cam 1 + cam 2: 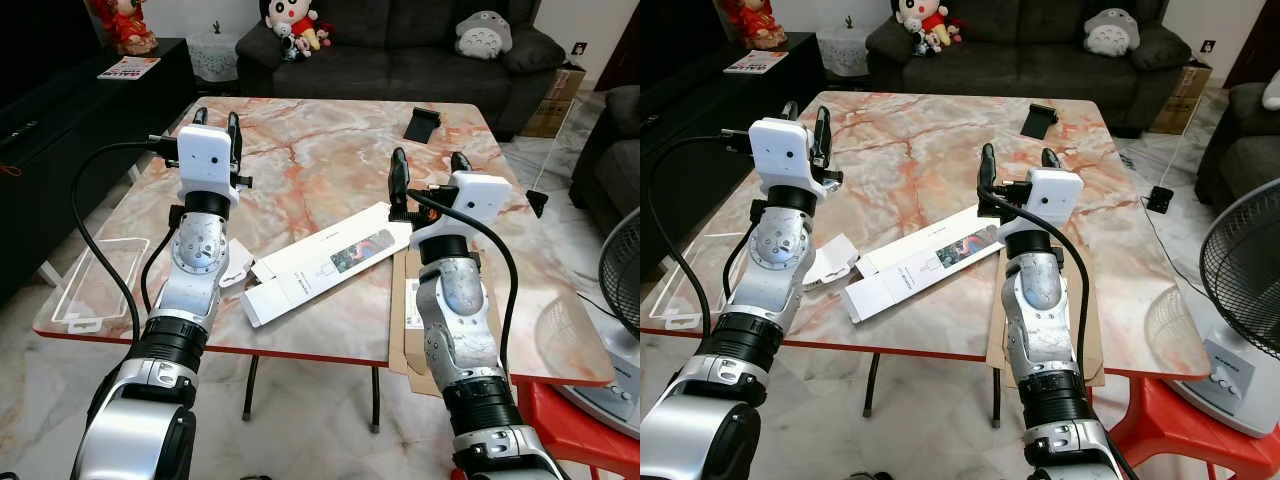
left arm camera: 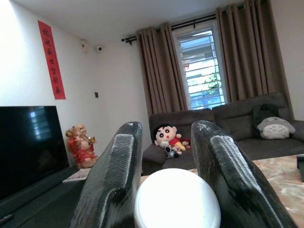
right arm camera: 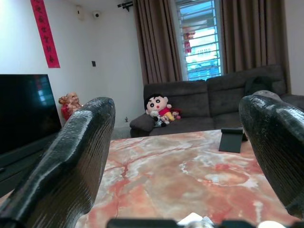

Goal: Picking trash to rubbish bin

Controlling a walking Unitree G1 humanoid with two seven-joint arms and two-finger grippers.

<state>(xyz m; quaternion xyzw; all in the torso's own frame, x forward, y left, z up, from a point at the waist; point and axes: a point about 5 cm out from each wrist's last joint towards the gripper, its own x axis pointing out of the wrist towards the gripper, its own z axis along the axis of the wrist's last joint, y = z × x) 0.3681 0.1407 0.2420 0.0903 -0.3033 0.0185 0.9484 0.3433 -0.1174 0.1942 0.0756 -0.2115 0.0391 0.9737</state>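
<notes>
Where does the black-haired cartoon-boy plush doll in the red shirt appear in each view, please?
Left eye view: top edge, left of centre, the plush doll sits on the dark grey sofa.
Right eye view: top edge, left of centre.
Left wrist view: mid-picture, at the sofa's end.
Right wrist view: mid-picture, at the sofa's end.
Shared landmark: the sofa.

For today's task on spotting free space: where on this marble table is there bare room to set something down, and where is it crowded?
Free: the marble table between the black stand and both grippers. Crowded: the near edge, with long white box, clear tray and brown cardboard.
</notes>
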